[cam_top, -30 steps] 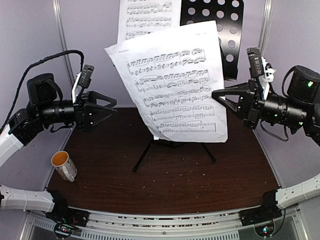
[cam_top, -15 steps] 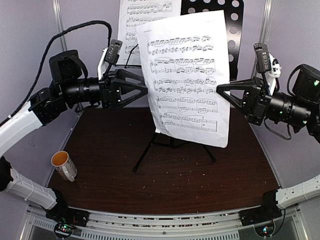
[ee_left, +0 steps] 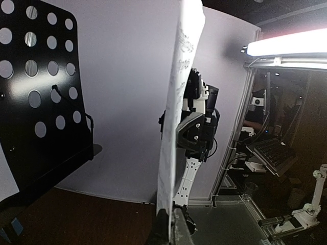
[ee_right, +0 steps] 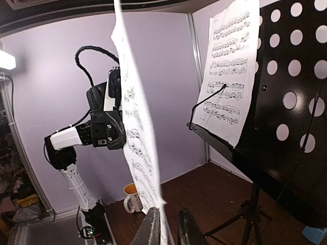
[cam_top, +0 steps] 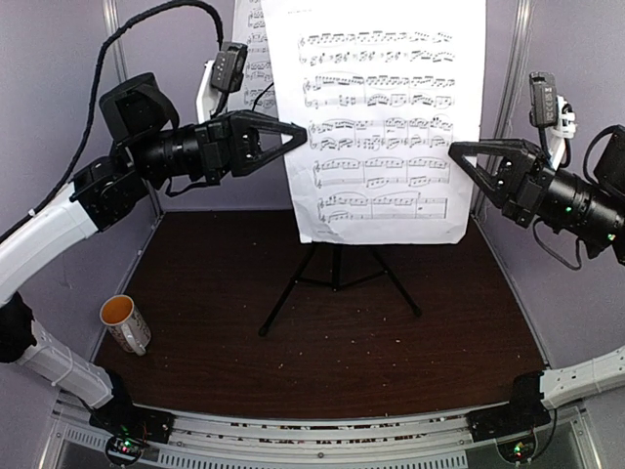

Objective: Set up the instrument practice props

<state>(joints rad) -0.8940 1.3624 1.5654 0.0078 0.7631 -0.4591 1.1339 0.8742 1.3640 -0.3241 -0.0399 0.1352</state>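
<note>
Two raised arms reach inward, wrists roughly level: the left arm (cam_top: 146, 161) and the right arm (cam_top: 576, 200). Between them a sheet-music page (cam_top: 381, 127) hangs upright in front of the music stand (cam_top: 335, 278), above the table (cam_top: 322, 342). The left gripper (cam_top: 301, 132) is clenched on the page's left edge. The right gripper (cam_top: 455, 149) has its fingers slightly parted around the right edge. A second page (cam_top: 256, 59) rests on the stand behind.
</note>
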